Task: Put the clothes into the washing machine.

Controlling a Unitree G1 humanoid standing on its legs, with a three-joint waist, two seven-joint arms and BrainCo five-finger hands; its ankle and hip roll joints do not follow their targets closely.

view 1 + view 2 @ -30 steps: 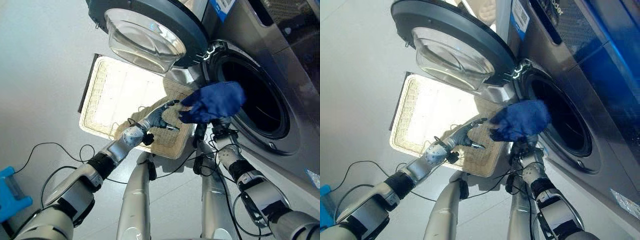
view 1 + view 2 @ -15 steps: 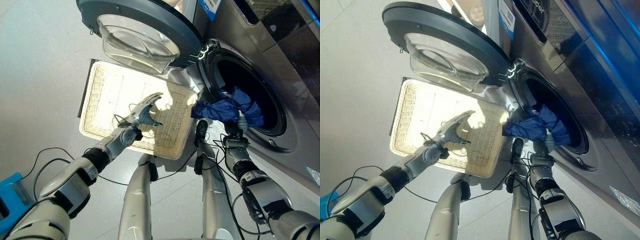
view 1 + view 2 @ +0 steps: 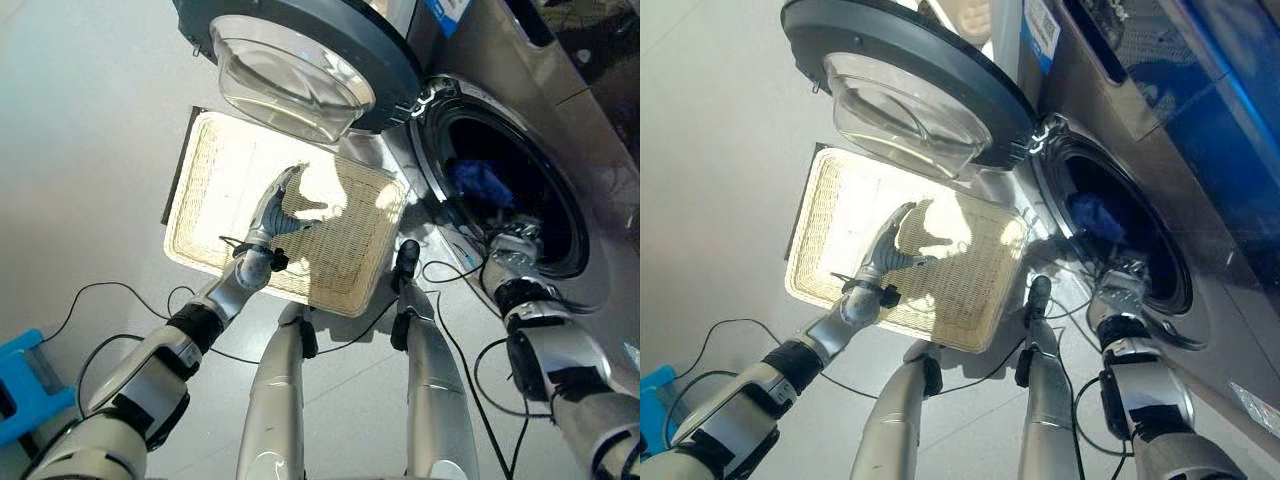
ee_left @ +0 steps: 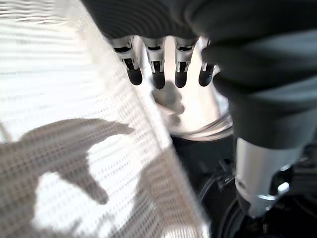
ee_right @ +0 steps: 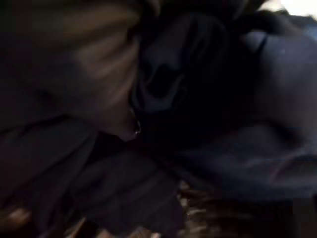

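A pale woven basket (image 3: 215,180) is being seen lying flat on the grey floor (image 3: 80,150), and the left hand (image 3: 273,205) is being held over it with its fingers (image 4: 157,74) kept straight and apart, nothing being gripped by them. Just beyond the basket, the round door (image 3: 300,60) of the washing machine (image 3: 520,90) is being held swung wide open, its clear glass bowl being turned toward the floor. To the right of the door, the dark drum opening (image 3: 500,180) is being shown, and a blue garment (image 3: 478,180) is being seen lying inside it, well past the rim. The right hand (image 3: 512,246) is being held at the lower edge of the opening, reaching into the drum; whether its fingers are apart or closed cannot be told, as they are being hidden in the dark interior. In the right wrist view, dark blue cloth (image 5: 257,124) is being seen bunched close in front of the camera.
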